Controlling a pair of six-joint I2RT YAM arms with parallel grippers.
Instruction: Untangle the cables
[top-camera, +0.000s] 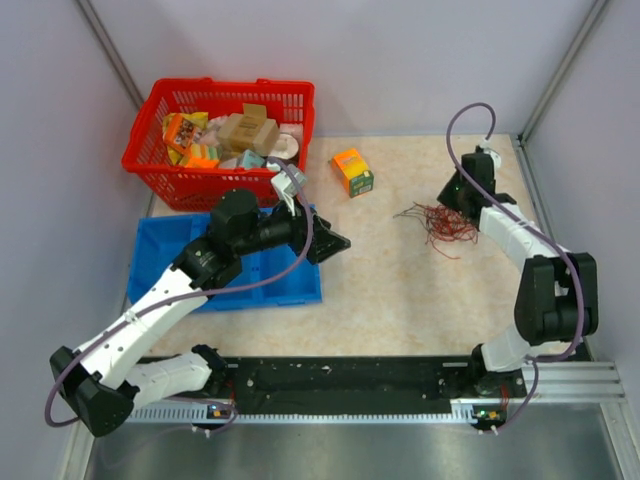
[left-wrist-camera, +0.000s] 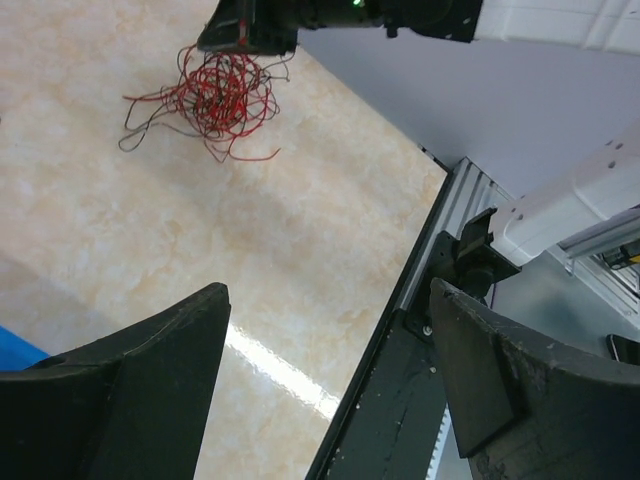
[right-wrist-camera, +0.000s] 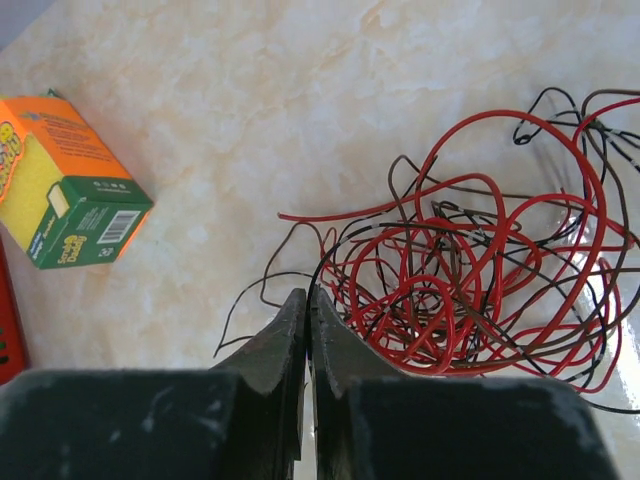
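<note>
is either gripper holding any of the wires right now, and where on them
The right gripper is shut at the far edge of the cables; whether a strand is pinched cannot be told. The left gripper is open and empty.

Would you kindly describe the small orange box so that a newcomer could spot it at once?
Start at the red basket in the table's far left corner, then look just right of it on the bare tabletop. The small box stands alone there, left of the tangled wires. Only it is orange and yellow with a green end.
</note>
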